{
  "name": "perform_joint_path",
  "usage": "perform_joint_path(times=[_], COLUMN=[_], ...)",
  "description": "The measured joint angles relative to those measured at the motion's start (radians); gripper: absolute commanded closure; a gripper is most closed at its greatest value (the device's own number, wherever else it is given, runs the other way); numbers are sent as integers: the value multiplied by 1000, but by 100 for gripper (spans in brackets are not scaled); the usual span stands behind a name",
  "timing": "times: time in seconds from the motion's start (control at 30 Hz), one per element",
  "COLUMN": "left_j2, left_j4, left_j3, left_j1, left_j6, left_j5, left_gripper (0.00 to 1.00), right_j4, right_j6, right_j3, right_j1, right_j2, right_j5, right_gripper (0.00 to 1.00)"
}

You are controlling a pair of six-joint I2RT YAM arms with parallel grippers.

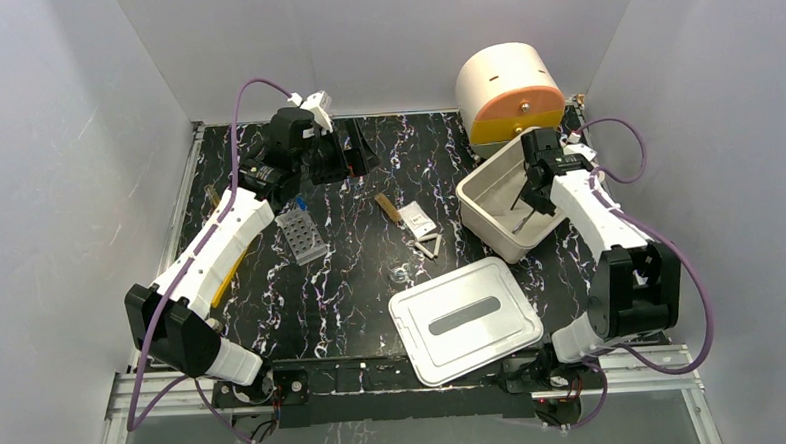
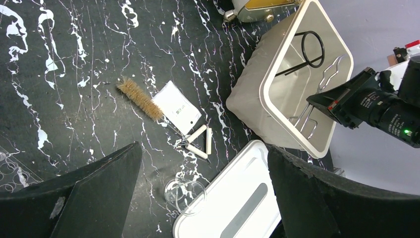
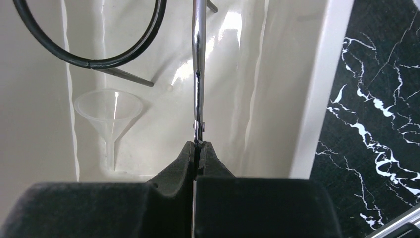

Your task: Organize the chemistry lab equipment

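The jaws of your right gripper (image 3: 198, 148) were clamped on the metal tongs (image 3: 199, 74), around their middle, and the far end ran off the frame. In the white tub (image 3: 277, 74) with them lay a black wire loop (image 3: 99, 62), partly cut off, and a clear funnel (image 3: 109, 111). Your left gripper (image 2: 203, 148) stood wide open, away from the tub.

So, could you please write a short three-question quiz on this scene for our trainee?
1. True or false: the right hand is shut on the metal tongs in the white bin.
2. What lies in the bin near the black wire loop? A) clear funnel B) sponge C) spoon
3. Fill in: the left hand is ____.
Key: 1 true; 2 A; 3 open.
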Motion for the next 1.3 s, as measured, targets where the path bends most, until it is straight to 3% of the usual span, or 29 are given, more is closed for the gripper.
perform_joint_path(times=[0.63, 0.93, 1.3], left_j2=[0, 1, 9], left_j4=[3, 3, 5], left_j3=[0, 0, 0], left_j1=[0, 0, 0], left_j6=[3, 8, 12], left_j5=[-8, -8, -8], left_gripper=[2, 2, 2], right_j4=[47, 92, 104], right_j6=[94, 104, 50], right_j3=[-51, -79, -64], right_j1=[-20, -24, -24], right_j2=[76, 81, 52], right_j5=[-77, -92, -88], right_gripper=[100, 69, 49])
